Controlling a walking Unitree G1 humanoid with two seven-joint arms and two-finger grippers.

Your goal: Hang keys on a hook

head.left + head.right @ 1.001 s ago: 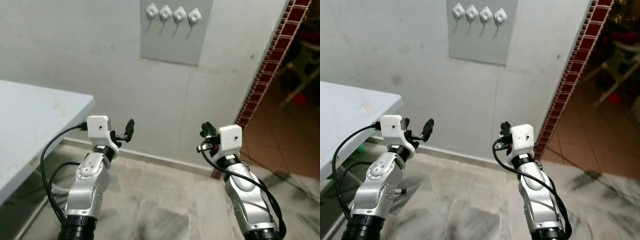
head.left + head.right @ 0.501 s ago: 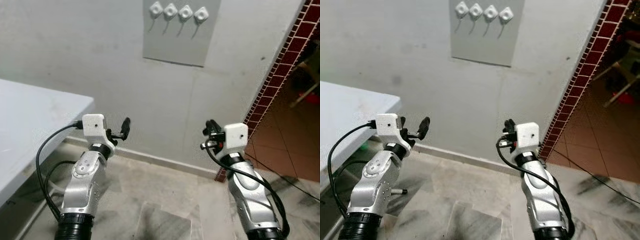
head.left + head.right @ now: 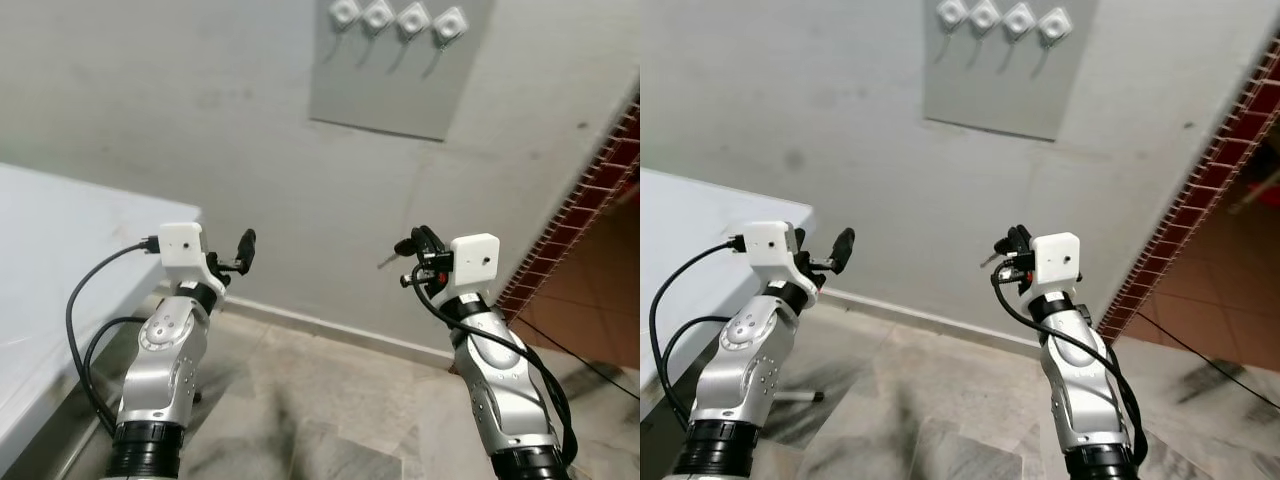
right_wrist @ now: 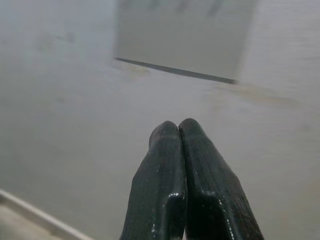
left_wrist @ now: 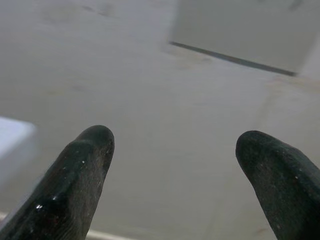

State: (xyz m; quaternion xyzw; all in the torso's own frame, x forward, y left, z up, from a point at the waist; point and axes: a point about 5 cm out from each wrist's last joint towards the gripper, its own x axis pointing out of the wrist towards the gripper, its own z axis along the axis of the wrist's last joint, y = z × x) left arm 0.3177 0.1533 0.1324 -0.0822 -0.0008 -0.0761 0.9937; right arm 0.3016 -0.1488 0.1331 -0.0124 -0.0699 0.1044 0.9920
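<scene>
Turning left since a second ago, view shifted | hooks [image 3: 397, 18] on wall panel, high, well above both arms | right gripper [image 3: 415, 245] fingers together, keys [image 3: 392, 258] poking out | left gripper [image 3: 243, 250] fingers apart, empty | bench [image 3: 60, 240] at left | hanging not begun

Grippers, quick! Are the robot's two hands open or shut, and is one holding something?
Left gripper: open, holding nothing.
Right gripper: fingers pressed shut; a key seems to stick out beside it.
</scene>
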